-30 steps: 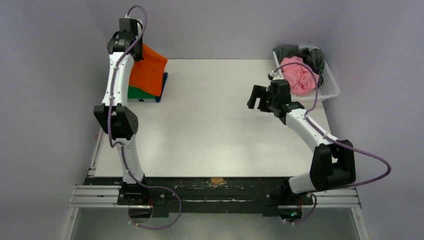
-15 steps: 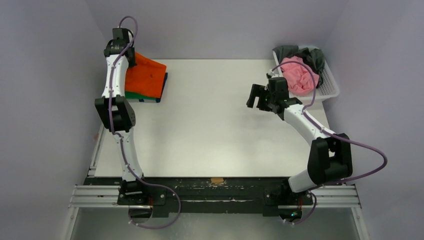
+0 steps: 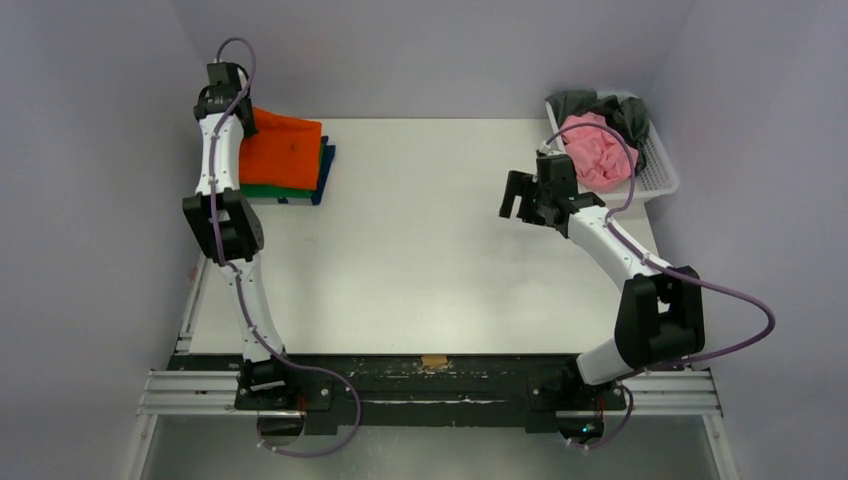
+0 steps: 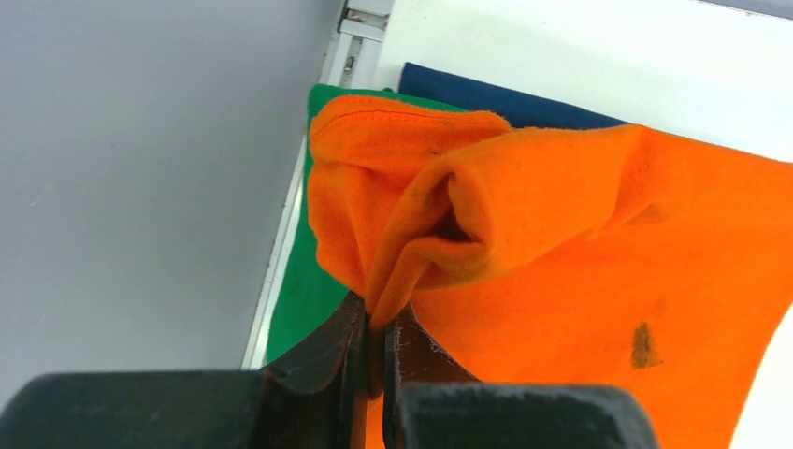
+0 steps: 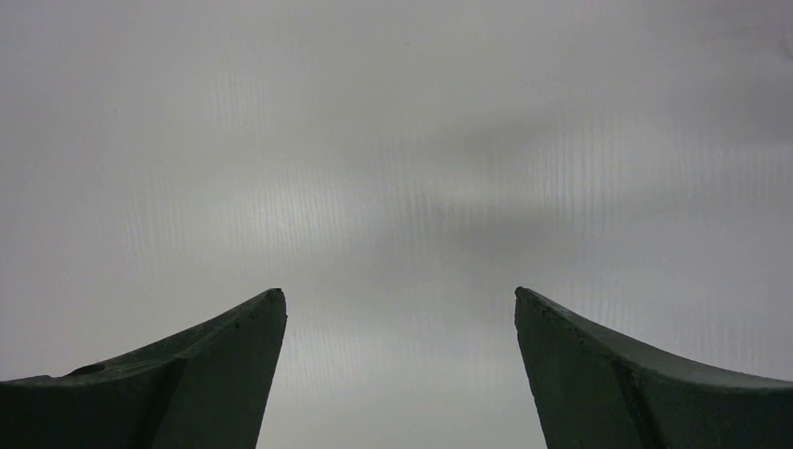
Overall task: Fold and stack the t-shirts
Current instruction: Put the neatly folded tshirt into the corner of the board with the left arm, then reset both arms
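A folded orange t-shirt (image 3: 285,150) lies on a stack of a green t-shirt (image 3: 262,190) and a dark blue t-shirt (image 3: 326,165) at the table's far left. My left gripper (image 3: 240,118) is shut on a bunched edge of the orange t-shirt (image 4: 561,224), near the table's left edge; the green t-shirt (image 4: 299,290) and the blue t-shirt (image 4: 505,98) show beneath. My right gripper (image 3: 515,195) is open and empty above the bare table, its fingertips (image 5: 266,304) wide apart. A pink t-shirt (image 3: 595,150) and a dark grey t-shirt (image 3: 625,115) lie in the basket.
A white mesh basket (image 3: 660,175) stands at the far right corner, just behind my right arm. The wall runs close along the table's left edge (image 4: 281,243). A black rail (image 3: 430,375) carries both arm bases at the near edge.
My left gripper has moved left and down with the orange t-shirt, which has been lowered onto the stack, its gripped edge still held up. My right gripper has shifted slightly.
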Tool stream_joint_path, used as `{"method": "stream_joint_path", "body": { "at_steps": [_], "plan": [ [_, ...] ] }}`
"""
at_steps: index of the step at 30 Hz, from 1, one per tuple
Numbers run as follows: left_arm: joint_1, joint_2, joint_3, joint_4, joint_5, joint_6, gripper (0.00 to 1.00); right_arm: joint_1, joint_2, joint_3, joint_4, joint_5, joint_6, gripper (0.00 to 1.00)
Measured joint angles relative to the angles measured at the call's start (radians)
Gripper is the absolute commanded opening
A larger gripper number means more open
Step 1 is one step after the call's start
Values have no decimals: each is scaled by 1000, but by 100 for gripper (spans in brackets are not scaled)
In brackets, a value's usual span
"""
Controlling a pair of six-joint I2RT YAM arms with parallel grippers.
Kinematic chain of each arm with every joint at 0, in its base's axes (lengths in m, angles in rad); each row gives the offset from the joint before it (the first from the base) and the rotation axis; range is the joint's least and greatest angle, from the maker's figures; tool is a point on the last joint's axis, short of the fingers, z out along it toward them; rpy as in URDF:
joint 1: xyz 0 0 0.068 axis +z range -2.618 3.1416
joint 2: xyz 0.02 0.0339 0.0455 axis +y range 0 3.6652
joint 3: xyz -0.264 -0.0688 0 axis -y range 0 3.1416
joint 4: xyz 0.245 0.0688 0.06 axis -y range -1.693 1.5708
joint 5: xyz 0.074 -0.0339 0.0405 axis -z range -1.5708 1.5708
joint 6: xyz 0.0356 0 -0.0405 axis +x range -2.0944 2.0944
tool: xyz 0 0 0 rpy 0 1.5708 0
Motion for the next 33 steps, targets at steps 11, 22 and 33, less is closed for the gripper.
{"method": "stream_joint_path", "body": {
  "at_steps": [11,22,33],
  "plan": [
    [18,9,0,25,-28,53,2,0,20,27,-53,47,-8,90],
    [22,4,-9,74,-87,32,100,0,22,32,-54,48,-11,90],
    [22,-298,-253,107,173,-162,100,0,-18,8,-18,72,-11,92]
  ]
}}
